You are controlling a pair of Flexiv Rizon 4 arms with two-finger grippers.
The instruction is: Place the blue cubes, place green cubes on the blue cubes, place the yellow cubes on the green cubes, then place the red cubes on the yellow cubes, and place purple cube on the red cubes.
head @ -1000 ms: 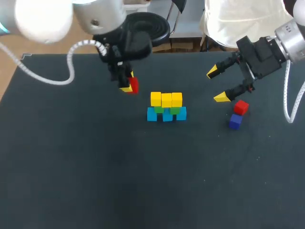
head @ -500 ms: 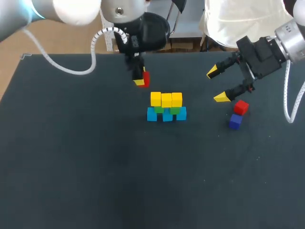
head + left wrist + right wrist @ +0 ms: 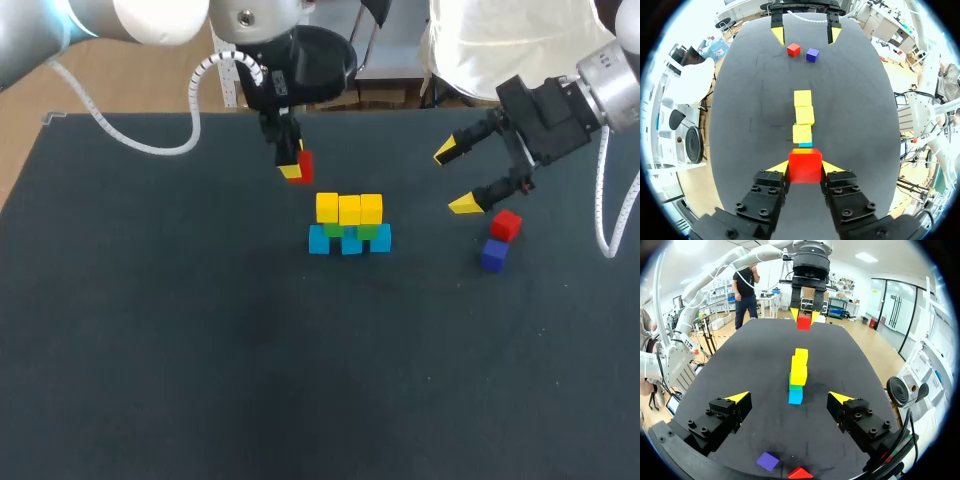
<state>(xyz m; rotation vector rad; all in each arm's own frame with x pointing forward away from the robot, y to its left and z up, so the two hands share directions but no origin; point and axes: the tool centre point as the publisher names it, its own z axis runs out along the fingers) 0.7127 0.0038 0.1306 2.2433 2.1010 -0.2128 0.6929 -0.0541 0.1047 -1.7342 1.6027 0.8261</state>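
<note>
Dark matte worktop fills the head view. Near its middle stands a small wall: three blue cubes in a row, two green cubes on them, and three yellow cubes on top. Its long axis runs side to side across the view. The left arm comes in from the upper left, and the left jaws pinch the held red cube in the air, beyond the wall's left end and apart from it. The right arm comes in from the right with the right jaws spread wide, one yellow fingertip just beside the loose red cube. The purple cube lies close beside that cube, nearer the camera. Both are well apart from the wall.

From the left wrist, the held red cube sits squarely between the two yellow fingertips, which press it from both sides. Its flat face is turned to the camera. Directly ahead, the yellow cubes stretch away in a line, so the wall points lengthwise from these jaws. A bit of blue cube shows under the nearest one. Past the far end lie the loose red cube and purple cube, side by side, with the right jaws behind them.

From the right wrist, the open fingertips frame the wall end-on: blue cube, green cube, then yellow cubes receding. Beyond them hangs the held red cube. The purple cube and loose red cube lie below the right jaws.
</note>
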